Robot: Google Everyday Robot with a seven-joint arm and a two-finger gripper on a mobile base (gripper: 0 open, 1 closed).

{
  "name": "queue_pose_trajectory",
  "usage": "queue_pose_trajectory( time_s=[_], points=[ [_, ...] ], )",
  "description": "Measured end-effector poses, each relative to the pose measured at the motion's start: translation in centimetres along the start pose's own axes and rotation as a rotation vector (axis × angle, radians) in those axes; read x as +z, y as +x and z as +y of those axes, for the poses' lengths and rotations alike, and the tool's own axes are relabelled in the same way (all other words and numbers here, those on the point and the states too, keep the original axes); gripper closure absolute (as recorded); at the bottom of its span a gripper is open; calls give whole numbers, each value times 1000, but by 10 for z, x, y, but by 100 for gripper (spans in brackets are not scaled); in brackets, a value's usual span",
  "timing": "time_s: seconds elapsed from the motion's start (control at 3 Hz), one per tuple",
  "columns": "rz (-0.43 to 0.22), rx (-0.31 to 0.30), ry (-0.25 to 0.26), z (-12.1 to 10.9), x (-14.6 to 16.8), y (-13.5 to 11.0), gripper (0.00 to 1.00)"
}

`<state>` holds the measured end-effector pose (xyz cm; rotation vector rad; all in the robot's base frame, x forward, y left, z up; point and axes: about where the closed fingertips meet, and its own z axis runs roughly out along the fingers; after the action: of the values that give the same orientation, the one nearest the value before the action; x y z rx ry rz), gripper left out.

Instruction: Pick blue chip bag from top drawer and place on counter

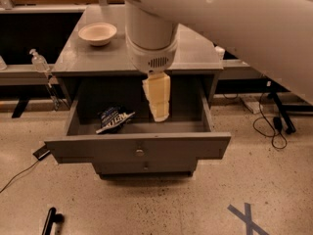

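Blue chip bag point(115, 120) lies crumpled in the left part of the pulled-out top drawer point(98, 148). Beside it on the right, not touching, the cream pincer point(159, 112) hangs tip-down over the drawer's middle; whether it is apart or together I cannot tell. Behind, the grey worktop point(88, 58) carries a pale bowl point(98, 33).

Matt plastic claw point(159, 112) hangs over the dull metal top drawer point(186, 146), near the foil blue chip bag point(114, 120)

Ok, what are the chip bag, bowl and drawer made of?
Blue chip bag: probably foil film, crumpled and glinting. Bowl: pale, matte, maybe paper or ceramic. Top drawer: likely grey metal, thin flat panels. The hand hangs over the drawer, right of the bag.
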<state>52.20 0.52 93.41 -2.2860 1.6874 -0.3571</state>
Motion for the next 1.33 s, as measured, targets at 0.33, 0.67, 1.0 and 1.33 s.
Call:
queue_pose_trajectory(
  time_s=[0.33,0.67,1.0,1.33],
  points=[
    [-29,-26,38,-14,23,7,0],
    [-86,-67,91,-34,65,30,0],
    [-244,-196,217,-77,123,18,0],
    [-222,-224,217,-74,123,20,0]
  ],
)
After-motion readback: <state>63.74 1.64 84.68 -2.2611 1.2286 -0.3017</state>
